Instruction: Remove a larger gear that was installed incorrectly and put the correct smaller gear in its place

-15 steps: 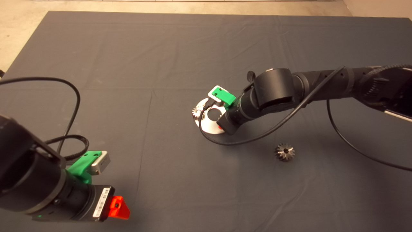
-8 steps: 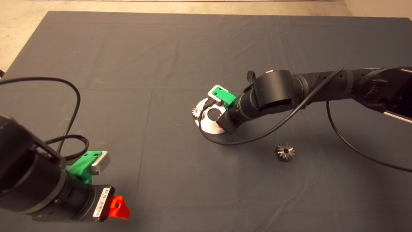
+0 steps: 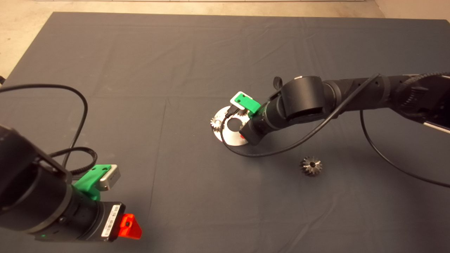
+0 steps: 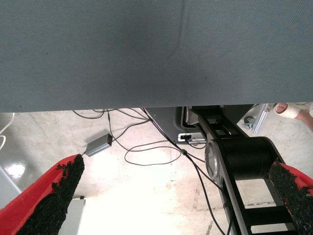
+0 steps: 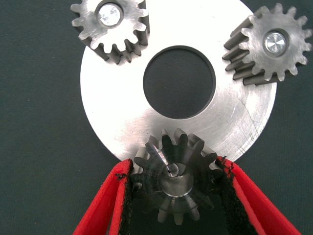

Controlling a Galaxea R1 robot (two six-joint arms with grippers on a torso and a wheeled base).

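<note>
Two pale gears [image 5: 113, 28] sit on the round silver plate [image 5: 122, 117], where the right hand [image 5: 175, 196] grips the smaller gear [image 5: 176, 178] at the plate's edge. The larger gear [image 3: 311, 166] lies alone on the desk [image 3: 175, 52], well apart, and the left hand [image 4: 171, 196] hangs unclenched at the desk's near-left corner

Two black, tubular robot arms are shown. Behind the left gripper [image 3: 128, 226], red angular plastic fingers [image 4: 54, 193] are lined with rough black pads; a white barcode label [image 3: 111, 221] and green bracket with silver block [image 3: 100, 177] are seen. Behind the right gripper [image 5: 173, 188], a green-and-white bracket [image 3: 245, 101] and looping black cable [image 3: 281, 149] are seen.
</note>
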